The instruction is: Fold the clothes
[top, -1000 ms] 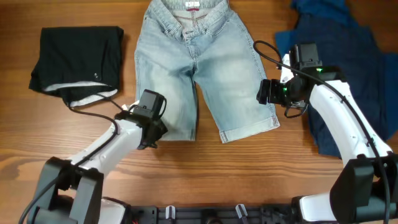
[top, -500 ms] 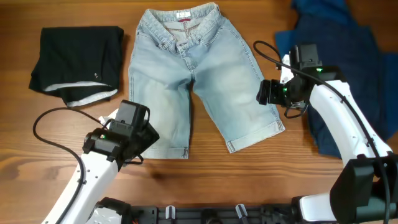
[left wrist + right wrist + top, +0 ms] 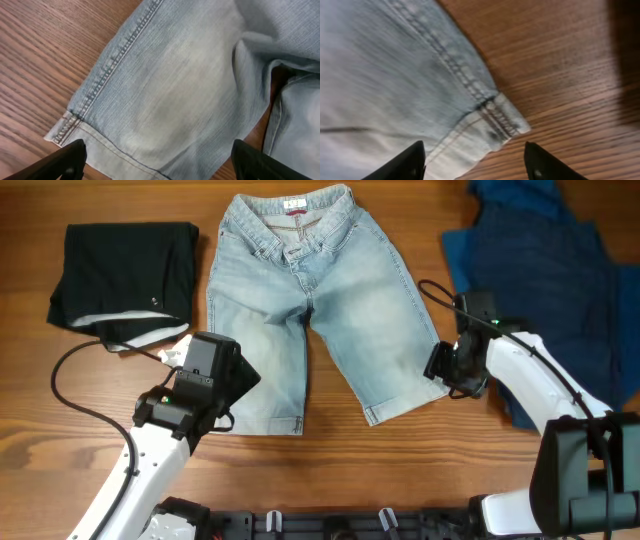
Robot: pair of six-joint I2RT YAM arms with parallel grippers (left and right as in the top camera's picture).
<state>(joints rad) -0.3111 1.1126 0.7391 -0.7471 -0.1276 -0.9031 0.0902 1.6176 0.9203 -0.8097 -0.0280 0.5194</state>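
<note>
1. Your left hand (image 3: 159,165) gapes wide and empty above the left hem corner (image 3: 62,131); your right hand (image 3: 476,162) does likewise over the right hem corner (image 3: 507,120).
2. The denim shorts (image 3: 320,300) lie flat mid-tabletop (image 3: 400,470). They are likely soft but thick, so pinch the stitched hems.

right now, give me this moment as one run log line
phase: pre-grasp | left gripper: open over denim shorts hem corner | right gripper: open over other hem corner | denim shorts: flat, unfolded

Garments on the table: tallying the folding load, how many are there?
3: the black garment at left, the denim shorts in the middle, the dark-blue garment at right, partly out of frame.
</note>
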